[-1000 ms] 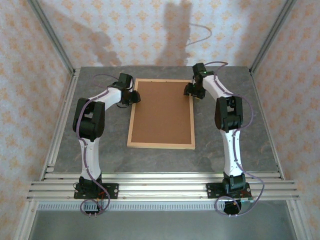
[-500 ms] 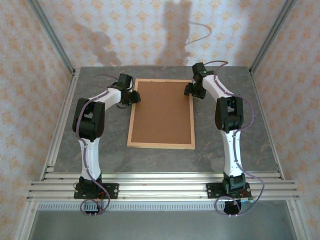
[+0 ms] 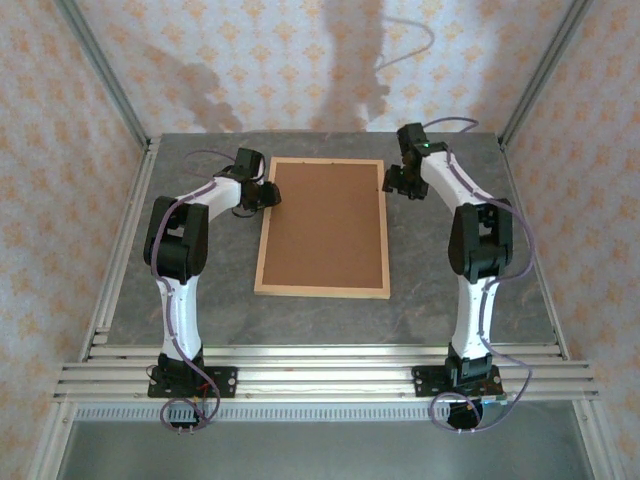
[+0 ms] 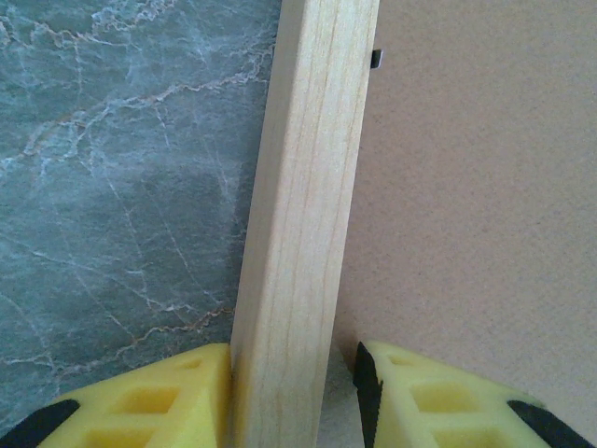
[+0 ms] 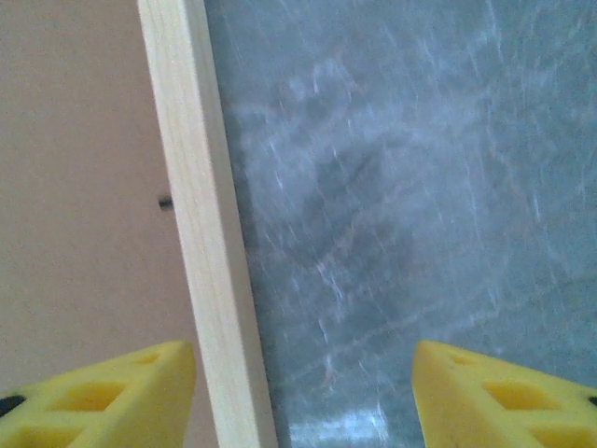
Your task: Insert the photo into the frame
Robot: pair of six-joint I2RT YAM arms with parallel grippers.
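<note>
The left arm (image 3: 180, 245) and the right arm (image 3: 478, 250) both reach far, elbows bent outward. The left pincer (image 4: 294, 373) points right and straddles the frame's (image 4: 303, 215) left rail. The right pincer (image 5: 303, 373) points left, jaws wide apart, straddling the right rail without touching it.

Frame (image 4: 298, 233) reads as pale bare wood, fine grain, matt; the backing board (image 4: 476, 215) looks fibrous and dull. Bench (image 4: 121, 187) is marble-look with a faint sheen, and the left hand (image 4: 294, 397) has pads (image 4: 438, 397) that look like matt moulded plastic.

gripper (image 4: 291, 362) straddling frame (image 4: 298, 215) rail, backing board (image 4: 476, 205) right
</note>
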